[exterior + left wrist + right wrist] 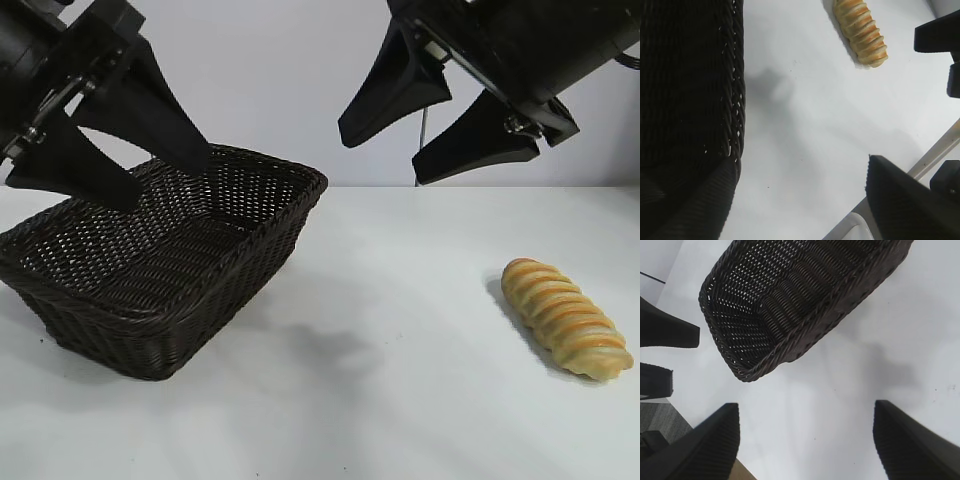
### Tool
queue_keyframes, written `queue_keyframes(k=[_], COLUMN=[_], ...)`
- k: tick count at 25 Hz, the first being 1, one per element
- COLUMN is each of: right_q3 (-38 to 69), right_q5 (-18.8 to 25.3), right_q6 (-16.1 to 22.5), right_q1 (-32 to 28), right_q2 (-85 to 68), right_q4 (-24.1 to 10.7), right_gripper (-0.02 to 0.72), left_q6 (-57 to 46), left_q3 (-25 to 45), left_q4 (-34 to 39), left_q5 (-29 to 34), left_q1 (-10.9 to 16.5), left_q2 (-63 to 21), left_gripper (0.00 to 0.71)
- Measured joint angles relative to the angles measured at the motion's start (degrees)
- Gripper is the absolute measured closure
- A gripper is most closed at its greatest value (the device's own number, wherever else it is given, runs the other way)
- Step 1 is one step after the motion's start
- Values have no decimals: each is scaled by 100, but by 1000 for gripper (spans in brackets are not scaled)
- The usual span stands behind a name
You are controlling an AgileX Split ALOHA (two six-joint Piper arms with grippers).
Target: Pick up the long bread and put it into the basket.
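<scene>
White table (400, 380), seen from the outside camera. The long bread (566, 317) lies on it toward four o'clock from the middle of the scene, flat on its side, its spiral ridges banded light and dark, one tapered end toward the back, the other toward the near edge. The basket (250, 235) sits around nine o'clock, dark woven wicker with a braided rim, well apart from the bread, with bare table between them. Nothing shows inside the basket. My left gripper (145, 168) hangs in the air at about ten o'clock, over the basket's far rim, its two fingers spread apart and holding nothing. My right gripper (385, 150) hangs at about one o'clock, up above the table, angled downward, fingers likewise spread and empty; the bread is below it and off toward the four o'clock side, not touched. From my left wrist camera I see the basket's rim (735, 100) beside open table and the bread (862, 32) farther off, lying clear of everything. From my right wrist camera the basket (790, 347) shows its open weave, and my own two fingers (710, 447) frame bare table.
</scene>
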Motion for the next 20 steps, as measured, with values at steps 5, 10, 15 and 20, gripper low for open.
queue_keyframes(k=[5,10,15,20], right_q3=[0,0,0,0], right_q5=[0,0,0,0], right_q6=[0,0,0,0], right_q1=[0,0,0,0], right_q2=[0,0,0,0], right_q4=[0,0,0,0], right_gripper=[165,165,165,165], left_q6=[0,-7,-673,-2312], left_q3=[0,0,0,0], left_q4=[0,-165,-184,306], left_q5=[-56,-34,99,94], left_q1=[0,0,0,0], left_q2=[0,0,0,-146], left_gripper=[176,176,176,176])
